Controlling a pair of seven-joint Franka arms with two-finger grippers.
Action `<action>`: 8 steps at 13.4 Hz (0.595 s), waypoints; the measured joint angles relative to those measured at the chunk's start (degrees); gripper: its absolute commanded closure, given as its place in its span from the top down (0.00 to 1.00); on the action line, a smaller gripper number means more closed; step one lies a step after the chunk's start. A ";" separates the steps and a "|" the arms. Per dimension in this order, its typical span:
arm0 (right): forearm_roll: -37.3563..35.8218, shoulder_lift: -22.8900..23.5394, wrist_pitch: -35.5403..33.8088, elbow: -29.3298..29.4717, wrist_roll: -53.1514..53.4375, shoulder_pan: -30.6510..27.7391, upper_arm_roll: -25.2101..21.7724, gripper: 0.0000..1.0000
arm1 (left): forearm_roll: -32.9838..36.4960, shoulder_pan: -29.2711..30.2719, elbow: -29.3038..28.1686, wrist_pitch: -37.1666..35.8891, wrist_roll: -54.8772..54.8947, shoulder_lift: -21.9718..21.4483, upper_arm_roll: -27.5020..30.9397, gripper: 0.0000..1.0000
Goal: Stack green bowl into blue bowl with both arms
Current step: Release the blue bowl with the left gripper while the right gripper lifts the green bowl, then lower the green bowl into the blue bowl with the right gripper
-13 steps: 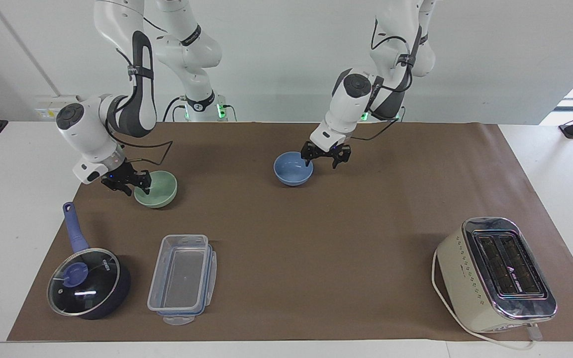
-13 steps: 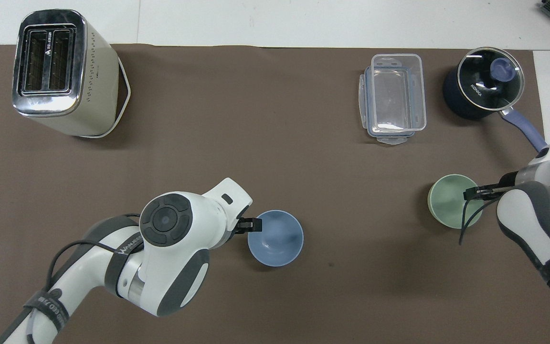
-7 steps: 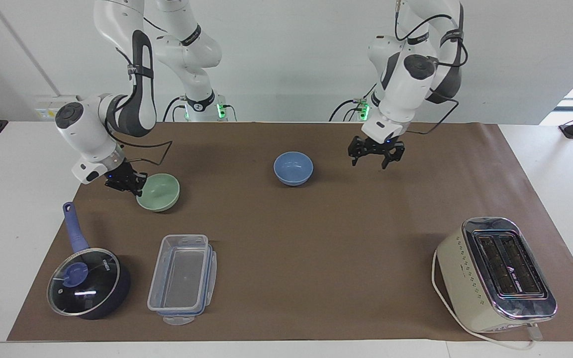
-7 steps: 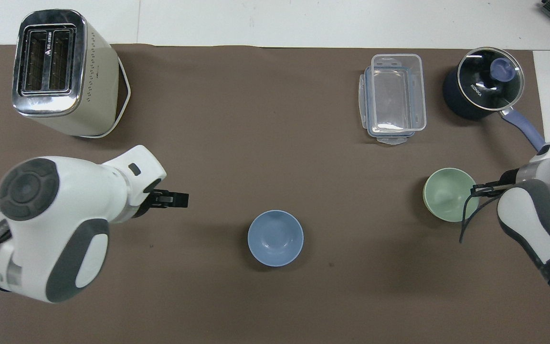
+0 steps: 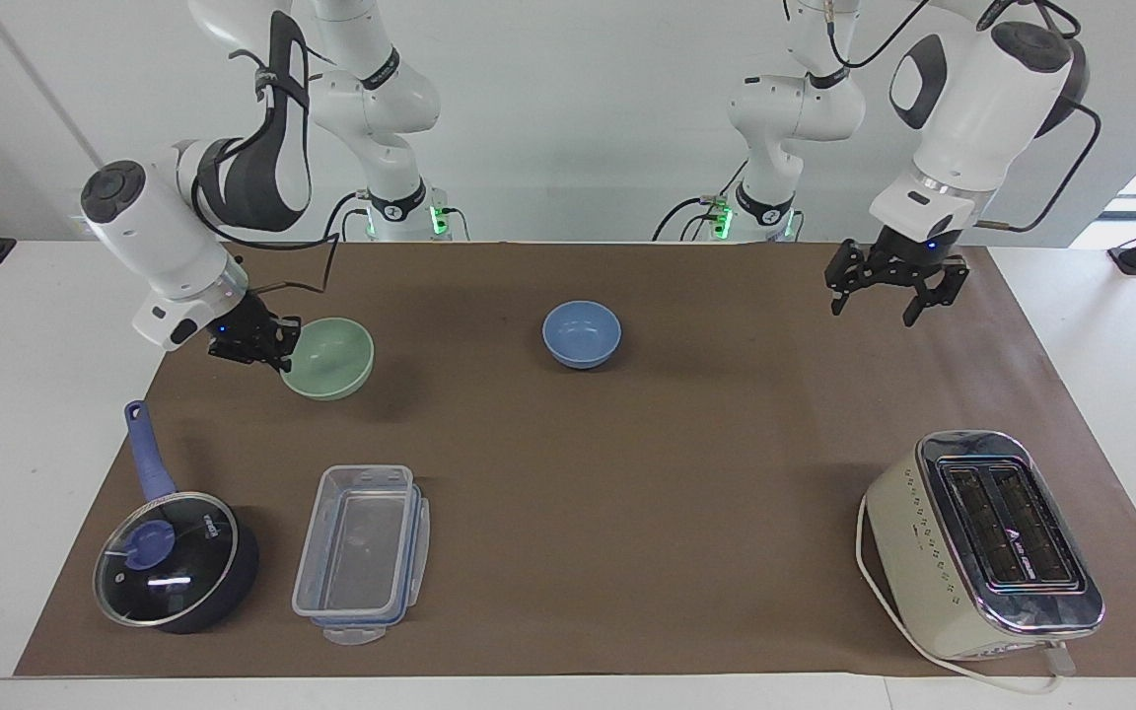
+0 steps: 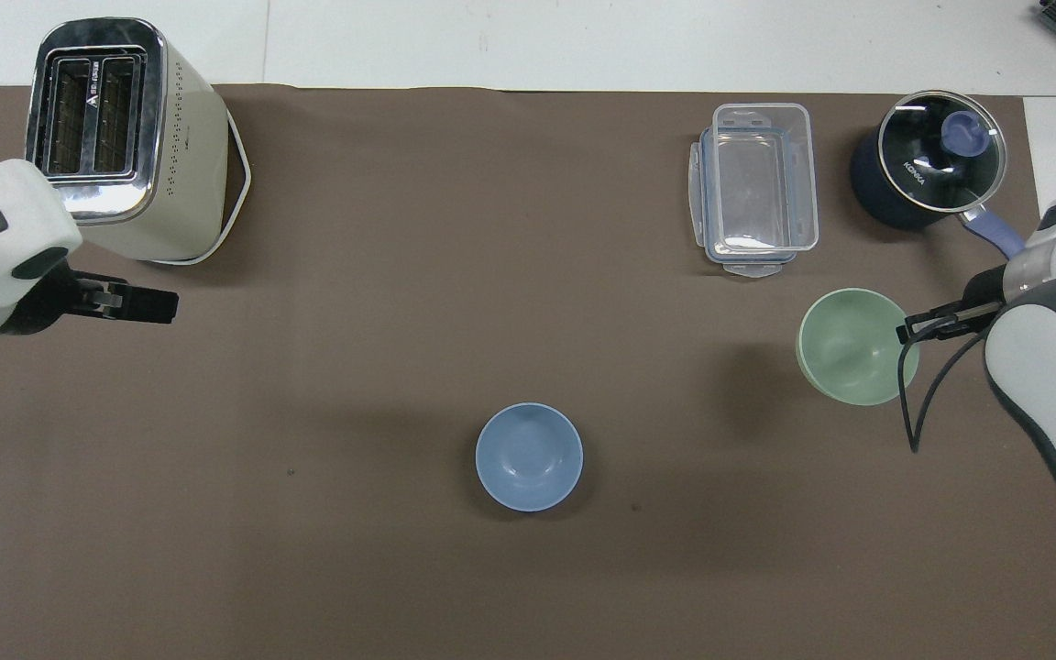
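A robotics laboratory staged as a mock kitchen. Two white jointed arms are bolted at the counter's (image 5: 45, 325) edge against a bare white wall, green indicator lights glowing at their bases (image 5: 438, 215) and cables trailing from the wrists. A brown paper sheet (image 5: 627, 463) covers the white counter in place of any real worktop. Household props stand spaced apart on it: a toaster (image 5: 982, 542), a lidded saucepan (image 5: 174, 562), a clear plastic container (image 5: 363, 554) and two small bowls.
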 measured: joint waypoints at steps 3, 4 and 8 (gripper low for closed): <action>0.28 -0.11 -0.50 2.28 2.99 5.50 1.23 0.00 | 0.08 1.51 7.24 -7.04 0.55 1.80 0.05 1.00; 0.32 -0.15 -0.50 2.56 6.12 7.30 2.09 0.00 | 0.12 1.87 9.27 -9.00 0.55 2.70 0.08 1.00; 0.37 -0.76 -0.50 2.92 20.04 15.85 5.23 0.00 | 0.08 5.63 13.47 -13.75 3.59 4.87 0.26 1.00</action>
